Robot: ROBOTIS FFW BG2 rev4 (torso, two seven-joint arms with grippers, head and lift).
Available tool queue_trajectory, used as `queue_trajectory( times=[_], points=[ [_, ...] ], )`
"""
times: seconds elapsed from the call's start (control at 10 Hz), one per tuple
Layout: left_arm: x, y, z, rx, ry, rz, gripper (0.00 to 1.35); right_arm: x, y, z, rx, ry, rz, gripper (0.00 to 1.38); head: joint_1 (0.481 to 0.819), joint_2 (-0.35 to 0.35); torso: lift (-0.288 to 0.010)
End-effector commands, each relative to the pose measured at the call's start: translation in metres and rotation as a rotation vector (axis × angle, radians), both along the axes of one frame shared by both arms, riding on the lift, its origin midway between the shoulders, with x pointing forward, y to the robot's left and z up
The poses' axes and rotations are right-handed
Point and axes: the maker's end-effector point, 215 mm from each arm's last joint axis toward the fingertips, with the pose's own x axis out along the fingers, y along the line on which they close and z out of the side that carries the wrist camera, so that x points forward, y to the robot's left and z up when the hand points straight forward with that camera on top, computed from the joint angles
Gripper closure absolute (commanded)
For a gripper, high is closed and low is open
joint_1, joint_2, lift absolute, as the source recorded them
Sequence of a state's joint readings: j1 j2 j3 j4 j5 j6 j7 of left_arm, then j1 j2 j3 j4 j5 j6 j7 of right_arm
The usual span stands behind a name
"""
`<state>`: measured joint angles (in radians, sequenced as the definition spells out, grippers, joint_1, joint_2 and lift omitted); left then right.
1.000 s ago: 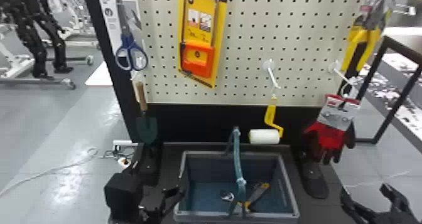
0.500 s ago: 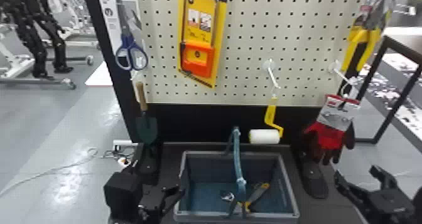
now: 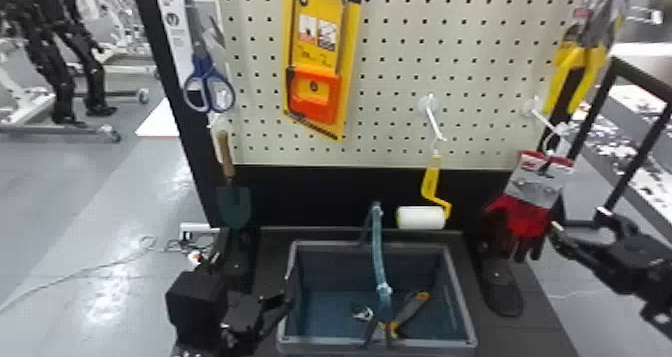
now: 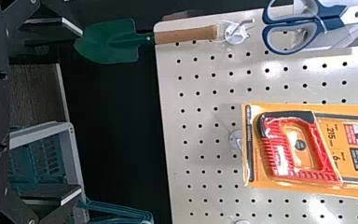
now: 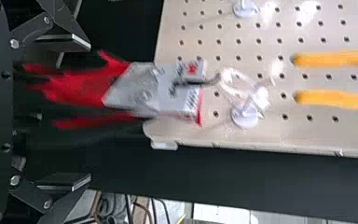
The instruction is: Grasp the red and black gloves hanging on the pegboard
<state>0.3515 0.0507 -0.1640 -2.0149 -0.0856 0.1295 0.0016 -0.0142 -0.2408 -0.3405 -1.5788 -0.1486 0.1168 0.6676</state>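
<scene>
Head view: red and black gloves (image 3: 530,206) hang cuff-up, long axis vertical, at the lower right corner of the pegboard (image 3: 475,56), just left of the right gripper (image 3: 575,233), jaws spread wide; left gripper (image 3: 265,308), likewise spread, well apart.

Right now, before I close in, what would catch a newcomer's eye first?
The red and black gloves hanging at the lower right corner of the white pegboard, with the open right gripper beside them on their right. Next, the yellow card pack holding an orange tool, high on the board, left of centre.
</scene>
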Motion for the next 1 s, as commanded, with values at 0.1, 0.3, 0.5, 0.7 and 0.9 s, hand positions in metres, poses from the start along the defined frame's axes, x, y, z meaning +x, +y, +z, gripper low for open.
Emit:
queue_trajectory(
  times=[0.1,0.3,0.5,0.7,0.9],
  points=[
    [-0.001,-0.002,-0.002,-0.002,0.005,-0.003,0.13,0.024,-0.012,0.017,0.042,0.033,0.043,0.28,0.549,0.0,-0.1],
    [0.0,-0.006,-0.001,-0.005,0.004,-0.011,0.13,0.039,0.003,0.029,0.089,0.076,0.118,0.26,0.549,0.0,-0.1],
    [0.0,-0.01,-0.004,-0.008,0.009,-0.017,0.13,0.049,0.02,0.035,0.11,0.101,0.168,0.24,0.549,0.0,-0.1],
    [0.0,-0.013,-0.006,-0.012,0.012,-0.023,0.13,0.054,0.038,0.03,0.131,0.116,0.198,0.23,0.549,0.0,-0.1],
    [0.001,-0.014,-0.004,-0.014,0.006,-0.027,0.13,0.06,0.049,0.035,0.134,0.089,0.204,0.34,0.549,0.0,-0.1]
  ],
)
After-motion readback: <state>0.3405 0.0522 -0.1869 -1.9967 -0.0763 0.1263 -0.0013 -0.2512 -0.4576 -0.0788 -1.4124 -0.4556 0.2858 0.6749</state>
